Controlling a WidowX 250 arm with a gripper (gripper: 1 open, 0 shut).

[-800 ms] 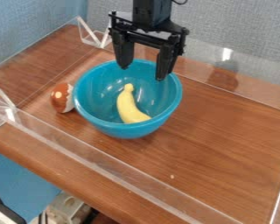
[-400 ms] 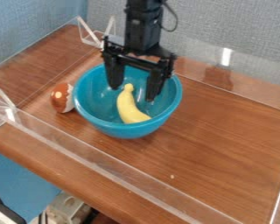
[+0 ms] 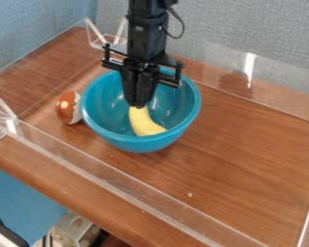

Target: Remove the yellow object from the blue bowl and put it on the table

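The yellow banana (image 3: pixel 147 123) lies inside the blue bowl (image 3: pixel 178 114), directly beneath your black gripper (image 3: pixel 139 102), its upper end covered by the fingertips. You have the jaws drawn narrow, closed on that upper end. The fingers point down into the bowl, and the body of the gripper stands above the rim, toward the far side.

The banana is plain, bright yellow, smooth and slightly curved. From your fingertips it slants down toward the near side of the bowl and a little to the right of the frame, its lower end rounded and resting against the bowl's inside. Its lower part shows clearly to you; the top is hidden behind the fingers. Any lettering on the fruit or on the gripper is too small to read at this size.

The bowl, glossy teal-blue and deep, surrounds the fingertips and sits on the reddish-brown wood-grain table (image 3: pixel 228 183). Just beside the bowl, to the left of your gripper in the frame, a round red-brown and cream object (image 3: pixel 70 108) rests on the same tabletop. Clear acrylic walls (image 3: pixel 119 183) edge the table, one running across the foreground on the near side of the gripper, while a gray textured panel (image 3: pixel 266 34) rises beyond it.
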